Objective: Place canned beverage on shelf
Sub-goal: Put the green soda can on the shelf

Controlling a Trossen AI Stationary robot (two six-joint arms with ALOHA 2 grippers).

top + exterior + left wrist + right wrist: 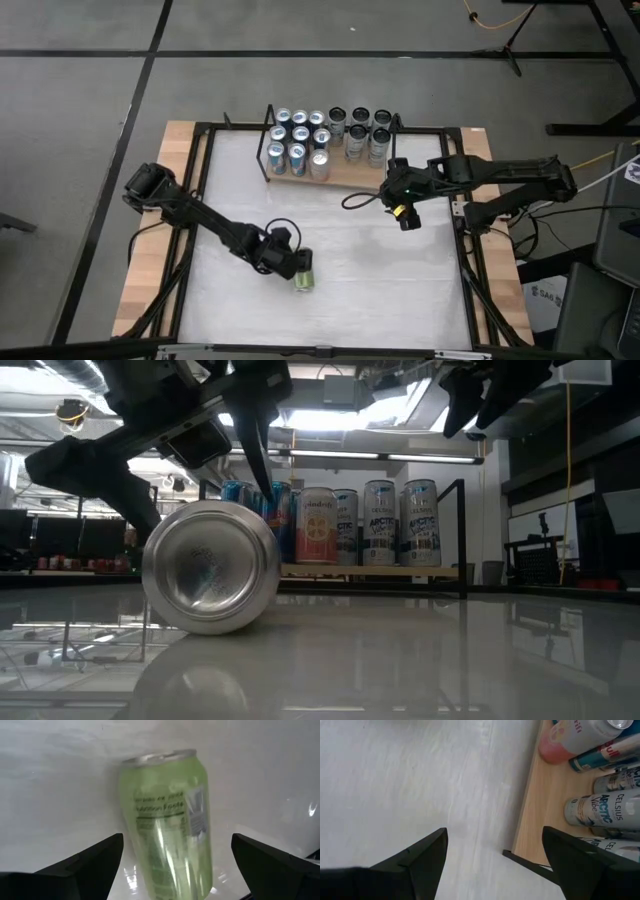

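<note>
A light green can (167, 820) lies on its side on the white table, near the front edge (304, 278); the low view shows its round silver end (210, 567). My left gripper (175, 865) hangs over it, open, with one finger on either side of the can and a gap to each. The shelf (340, 172), a wooden board with black wire ends, stands at the table's far side with several upright cans (300, 140) on it. My right gripper (495, 862) hovers open above the table just in front of the shelf's right part (540, 810).
A black cable (365, 198) loops out from my right arm above the table in front of the shelf. A black frame (200, 200) runs around the white table top. Bare table lies between the lying can and the shelf.
</note>
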